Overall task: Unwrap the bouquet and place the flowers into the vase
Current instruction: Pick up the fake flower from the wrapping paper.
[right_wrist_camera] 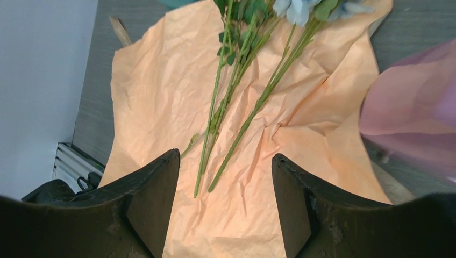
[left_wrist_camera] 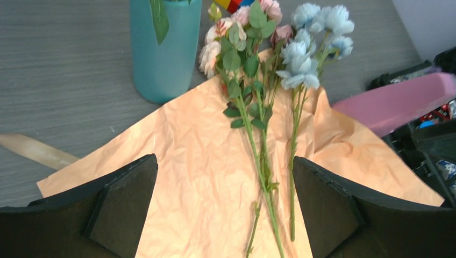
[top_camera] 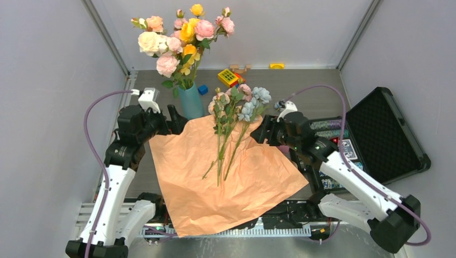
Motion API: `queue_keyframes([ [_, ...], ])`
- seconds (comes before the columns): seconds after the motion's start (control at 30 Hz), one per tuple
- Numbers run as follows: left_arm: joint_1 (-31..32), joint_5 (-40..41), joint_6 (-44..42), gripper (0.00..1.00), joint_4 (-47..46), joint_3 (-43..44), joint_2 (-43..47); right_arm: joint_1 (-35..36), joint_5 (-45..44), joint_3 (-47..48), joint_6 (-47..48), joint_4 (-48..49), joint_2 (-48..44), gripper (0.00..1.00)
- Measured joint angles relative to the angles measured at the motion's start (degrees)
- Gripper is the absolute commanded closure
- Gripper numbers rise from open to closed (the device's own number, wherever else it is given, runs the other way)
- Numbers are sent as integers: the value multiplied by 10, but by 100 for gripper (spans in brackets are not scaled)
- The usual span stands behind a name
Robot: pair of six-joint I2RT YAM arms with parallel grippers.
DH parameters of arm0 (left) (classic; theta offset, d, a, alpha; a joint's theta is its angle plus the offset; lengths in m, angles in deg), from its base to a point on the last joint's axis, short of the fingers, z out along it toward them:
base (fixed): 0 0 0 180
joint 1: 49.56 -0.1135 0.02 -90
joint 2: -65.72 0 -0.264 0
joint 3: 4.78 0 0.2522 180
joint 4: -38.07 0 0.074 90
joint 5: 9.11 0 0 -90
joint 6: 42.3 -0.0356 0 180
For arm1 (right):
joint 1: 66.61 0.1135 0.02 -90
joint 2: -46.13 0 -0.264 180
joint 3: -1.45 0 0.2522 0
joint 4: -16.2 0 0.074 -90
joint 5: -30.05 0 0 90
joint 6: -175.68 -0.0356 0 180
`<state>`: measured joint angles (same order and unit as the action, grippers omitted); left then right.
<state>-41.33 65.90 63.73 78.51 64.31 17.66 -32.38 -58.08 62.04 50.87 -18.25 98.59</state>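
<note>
The bouquet lies unwrapped: its crinkled orange paper is spread flat on the table. The flowers lie on it, pink and pale-blue heads toward the back and stems toward me. The teal vase stands just left of the heads and holds tall roses. My left gripper is open at the paper's far left corner, beside the vase. In its wrist view the gripper frames the stems below it. My right gripper is open at the paper's right edge, and in its wrist view the stem ends lie ahead.
A tan ribbon lies on the table left of the paper. A pink box sits at the paper's right edge, beside an open black case. Toy blocks and a blue cube lie behind the flowers.
</note>
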Motion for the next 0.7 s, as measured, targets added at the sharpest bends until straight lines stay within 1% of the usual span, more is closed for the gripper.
queue_keyframes([
  [0.1, 0, 0, -16, 0, 19, -17, 16, 34, -14, 0, -24, 11, 66, 36],
  [0.2, 0, 5, -24, 1, 23, -21, 17, 64, -43, 2, -46, 24, 132, 42],
  [0.37, 1, 4, -30, 1, 28, -28, 20, 97, -93, 34, -70, 29, 249, 48],
  [0.5, 2, 7, -31, 1, 31, -32, 28, 108, -137, 79, -81, 31, 327, 52],
  [0.7, 3, 21, -32, 2, 36, -32, 33, 106, -167, 157, -94, 19, 430, 55],
])
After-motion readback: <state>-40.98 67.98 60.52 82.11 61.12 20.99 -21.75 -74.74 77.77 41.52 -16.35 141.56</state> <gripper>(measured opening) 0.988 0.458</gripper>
